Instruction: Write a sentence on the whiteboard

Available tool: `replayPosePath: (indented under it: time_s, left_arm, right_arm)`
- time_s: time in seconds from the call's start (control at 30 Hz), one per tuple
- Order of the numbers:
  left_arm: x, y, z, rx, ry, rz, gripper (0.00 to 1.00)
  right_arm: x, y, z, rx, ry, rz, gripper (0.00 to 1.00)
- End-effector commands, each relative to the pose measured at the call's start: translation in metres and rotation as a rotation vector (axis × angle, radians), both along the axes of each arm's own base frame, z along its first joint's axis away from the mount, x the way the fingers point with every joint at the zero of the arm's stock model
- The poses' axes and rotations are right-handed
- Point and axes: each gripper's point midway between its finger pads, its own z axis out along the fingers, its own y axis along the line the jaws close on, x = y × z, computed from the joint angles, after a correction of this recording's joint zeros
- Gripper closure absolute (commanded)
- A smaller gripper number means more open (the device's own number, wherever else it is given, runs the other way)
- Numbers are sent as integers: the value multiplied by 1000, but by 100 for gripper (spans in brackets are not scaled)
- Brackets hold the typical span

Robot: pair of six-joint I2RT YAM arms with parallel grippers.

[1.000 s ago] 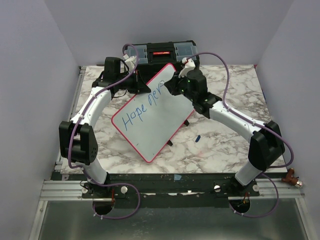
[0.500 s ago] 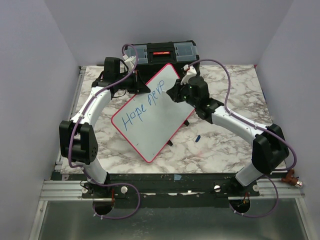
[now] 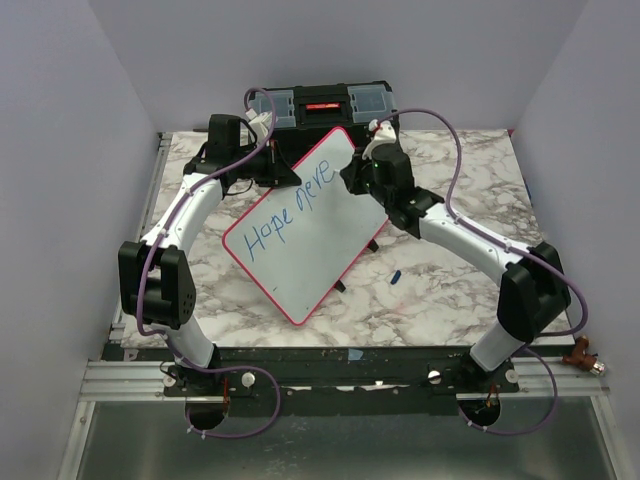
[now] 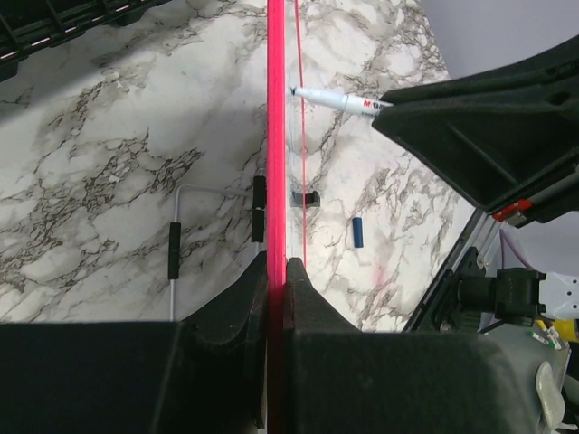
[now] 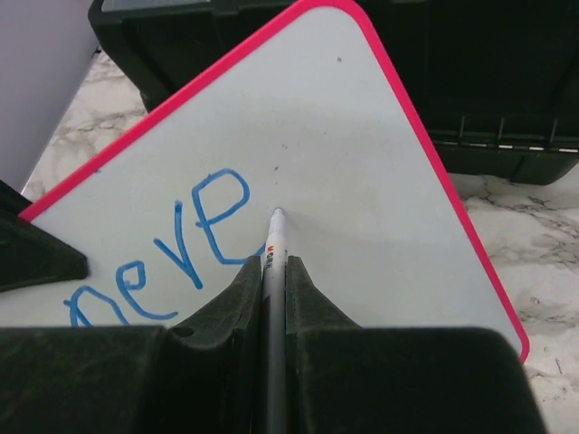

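Observation:
The whiteboard (image 3: pixel 300 225), white with a red-pink frame, stands tilted at mid table with blue writing "Hope neve" on it. My left gripper (image 3: pixel 285 172) is shut on its upper left frame edge; the left wrist view shows the frame (image 4: pixel 276 136) edge-on between my jaws. My right gripper (image 3: pixel 352 180) is shut on a white marker (image 5: pixel 273 249). The marker tip touches the board (image 5: pixel 362 172) just right of the last blue "e". The marker also shows in the left wrist view (image 4: pixel 339 101).
A black toolbox (image 3: pixel 320 105) stands right behind the board. A small blue marker cap (image 3: pixel 395 276) lies on the marble table (image 3: pixel 450 290) right of the board. The board's black feet (image 4: pixel 258 208) rest on the table.
My right gripper moved the marker over the board's upper right area, adding to the last letter of "neve", and now sits slightly further right. The left arm and board stayed still.

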Motion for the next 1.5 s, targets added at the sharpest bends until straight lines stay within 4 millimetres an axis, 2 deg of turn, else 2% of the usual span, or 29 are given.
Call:
replayPosePath:
  time_s: [0.0,0.17,0.3,0.47,0.67,1.03,1.17,1.47]
  left_arm:
    - [0,-10,7,16,-104,-81,100]
    - [0,-11,8,17,-107,-82,100]
    - [-1,-11,8,16,-107,-84,100]
    - [-1,-11,8,13,-107,-86,100]
    - [-3,-11,9,10,-102,-91,100]
    - [-4,-11,9,10,-106,-95,100]
    - [-5,-11,10,9,-104,-97,100]
    - [-5,-11,9,9,-103,-97,100]
  right_arm:
    - [16,-6,15,-24,-33,-75,99]
    - [16,-10,46,25,-98,-93,99]
    - [11,-13,58,55,-132,-90,99]
    - [11,-13,58,55,-135,-90,99]
    - [14,-4,58,64,-128,-64,99]
    - [28,8,49,50,-113,-51,99]
    - [26,8,38,39,-92,-46,99]
    - [11,0,-1,-6,-16,-32,99]
